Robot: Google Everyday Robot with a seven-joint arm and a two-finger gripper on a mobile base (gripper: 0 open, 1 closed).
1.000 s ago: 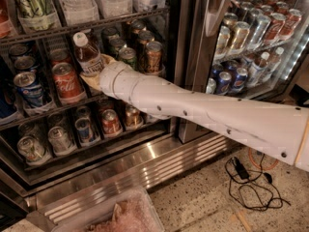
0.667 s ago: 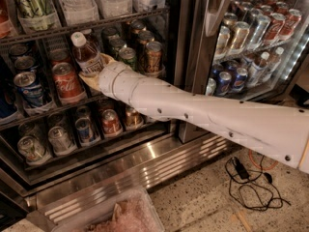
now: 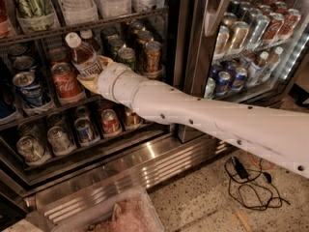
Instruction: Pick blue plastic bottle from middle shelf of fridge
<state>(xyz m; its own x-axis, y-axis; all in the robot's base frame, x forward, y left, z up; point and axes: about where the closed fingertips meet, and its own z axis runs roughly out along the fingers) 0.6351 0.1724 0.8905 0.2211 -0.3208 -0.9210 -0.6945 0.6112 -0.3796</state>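
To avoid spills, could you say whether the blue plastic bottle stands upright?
Tipped: the blue plastic bottle leans, cap up-left of its base in the gripper.

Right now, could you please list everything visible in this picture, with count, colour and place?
blue plastic bottle: one, clear, white cap, tilted, at the middle shelf
red cola cans: two, red, middle shelf, left of the bottle
other cans: many, mixed colours, middle and lower shelves
fridge: one, steel frame, left side
second cooler: one, full of drinks, right side
cable: one, black, floor, right
bin: one, clear, bottom edge
arm: one, white, reaching in from the right
gripper: one, tan, shut on the bottle's lower part
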